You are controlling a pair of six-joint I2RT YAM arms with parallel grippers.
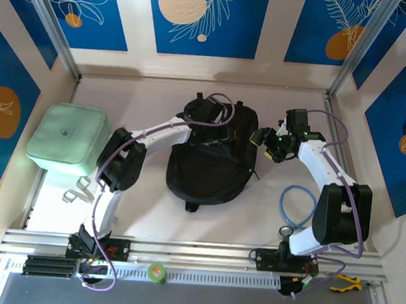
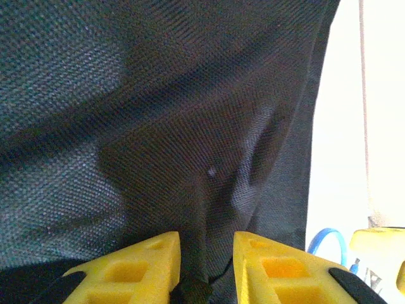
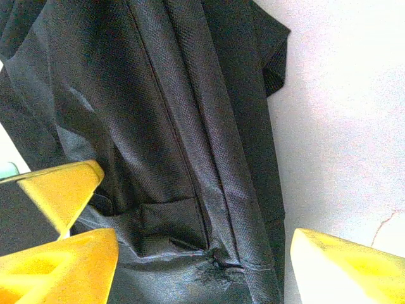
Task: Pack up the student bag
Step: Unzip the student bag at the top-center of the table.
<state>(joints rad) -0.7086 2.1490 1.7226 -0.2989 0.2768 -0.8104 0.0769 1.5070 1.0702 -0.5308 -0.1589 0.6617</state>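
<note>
The student bag (image 1: 213, 160), a large black fabric backpack, lies in the middle of the table. My left gripper (image 1: 208, 114) is at the bag's far end. In the left wrist view its yellow fingers (image 2: 149, 263) stand close together with a fold of the black fabric (image 2: 190, 158) pinched between them, so the left gripper (image 2: 207, 247) is shut on the bag. My right gripper (image 1: 265, 140) hangs at the bag's right edge, and in the right wrist view it (image 3: 204, 253) is open wide over a seam and strap patch (image 3: 174, 221), holding nothing.
A pale mint-green rectangular bag (image 1: 65, 138) sits at the left, with clear hooks (image 1: 77, 189) in front of it. A blue cable loop (image 1: 294, 206) lies by the right arm. A green tape roll (image 1: 157, 271) and a yellow tool (image 1: 348, 282) rest on the front rail.
</note>
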